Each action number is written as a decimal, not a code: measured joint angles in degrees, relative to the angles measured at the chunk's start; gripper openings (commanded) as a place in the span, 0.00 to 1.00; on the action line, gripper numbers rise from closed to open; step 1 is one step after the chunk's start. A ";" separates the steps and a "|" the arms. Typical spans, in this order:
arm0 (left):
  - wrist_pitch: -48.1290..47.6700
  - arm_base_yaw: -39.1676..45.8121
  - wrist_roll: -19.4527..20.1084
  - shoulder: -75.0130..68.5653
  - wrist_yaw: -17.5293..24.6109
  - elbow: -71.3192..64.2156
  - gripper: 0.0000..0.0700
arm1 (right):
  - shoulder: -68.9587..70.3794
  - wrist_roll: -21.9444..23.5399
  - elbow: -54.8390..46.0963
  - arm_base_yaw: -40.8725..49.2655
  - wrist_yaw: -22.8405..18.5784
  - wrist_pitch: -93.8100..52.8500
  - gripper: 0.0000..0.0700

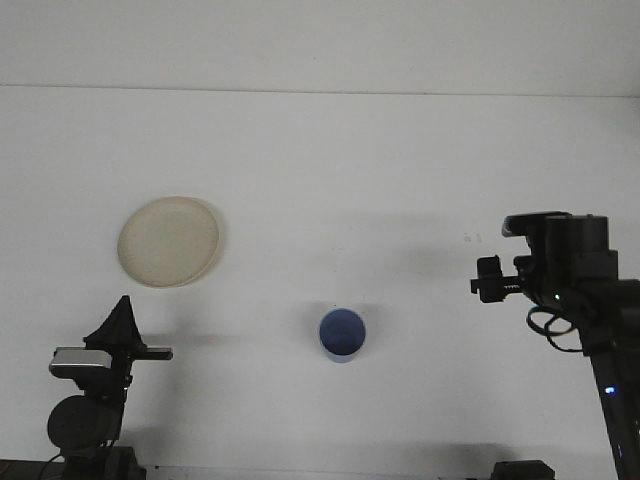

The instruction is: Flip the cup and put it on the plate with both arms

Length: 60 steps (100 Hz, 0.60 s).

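Cup: the blue cup (343, 333) stands alone on the white surface (320, 160), mouth up as far as the rim and darker inside suggest. Nothing touches it.
Plate: the cream plate (169, 241) lies up and to the left of the cup, well apart from it, with nothing on it.
Step, as I judge it: the flip looks done; carrying the cup to the plate is not yet done and likely falls to the left arm.
Risk, tipping: a cup this light will probably topple or skid if one jaw reaches it before the other, so a lopsided approach is the main worry.
Risk, placing: let go too near the plate's raised rim, the cup could settle tilted or roll off.
Risk, arms: the right arm sits right of the cup, clear of the path to the plate, so a clash looks unlikely from here.
Right arm pose: the right gripper (488, 279) is well to the right of the cup and a little higher in the picture, pointing leftward, carrying nothing; whether its jaws are parted or closed I cannot tell.
Left arm pose: the left gripper (120, 322) is low and far to the left of the cup, below the plate, pointing upward, carrying nothing; the state of its jaws I cannot tell.
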 measured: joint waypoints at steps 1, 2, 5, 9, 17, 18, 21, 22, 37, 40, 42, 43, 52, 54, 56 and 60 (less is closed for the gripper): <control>0.00 0.00 0.00 0.00 0.00 0.00 0.02 | -0.55 -0.07 -0.63 -0.20 0.00 0.57 0.73; 0.00 0.00 0.00 0.00 0.00 0.00 0.02 | -1.14 -0.13 -1.31 -0.37 0.00 1.14 0.73; 0.00 0.00 0.00 0.00 0.00 0.00 0.02 | -2.99 -0.17 -3.39 -0.90 -0.02 2.95 0.73; 0.00 0.00 0.00 0.00 0.00 0.00 0.02 | -5.55 -0.31 -6.23 -1.33 0.00 5.51 0.73; 0.00 0.00 0.00 0.00 0.00 0.00 0.02 | -10.88 -0.57 -12.22 -1.38 -0.02 11.08 0.73; 0.00 0.00 0.00 0.00 0.00 0.00 0.02 | -11.58 -0.57 -13.00 -1.38 -0.02 11.76 0.73; 0.00 0.00 0.00 0.00 0.00 0.00 0.02 | -13.64 -0.59 -15.39 -1.38 -0.02 13.94 0.73; 0.00 0.00 0.00 0.00 0.00 0.00 0.02 | -14.29 -0.59 -16.20 -1.38 -0.02 14.71 0.73; 0.00 0.00 0.02 0.00 0.00 0.00 0.02 | -23.89 -0.59 -28.41 -1.38 -0.04 25.55 0.73; 0.00 0.00 0.00 0.00 0.00 0.00 0.02 | -25.66 -0.59 -30.77 -1.38 -0.04 27.47 0.73; 0.00 0.00 0.00 0.00 0.00 0.00 0.02 | -26.80 -0.59 -32.30 -1.38 -0.07 28.65 0.73; 0.00 0.00 0.00 0.00 0.00 0.00 0.02 | -27.32 -0.59 -33.05 -1.38 -0.07 29.22 0.73; 0.02 0.00 0.00 0.00 0.00 0.00 0.02 | -31.78 -0.46 -39.19 -1.31 -0.55 34.40 0.73; 0.02 0.00 0.00 0.00 0.00 0.00 0.02 | -32.65 -0.20 -40.22 -1.31 -1.01 35.23 0.73; 0.00 0.00 0.00 0.00 0.00 0.00 0.02 | -33.46 0.04 -40.96 -1.31 -1.66 35.71 0.73; 0.00 0.00 0.00 0.00 0.00 0.00 0.02 | -34.91 0.50 -41.81 -1.27 -2.84 36.24 0.73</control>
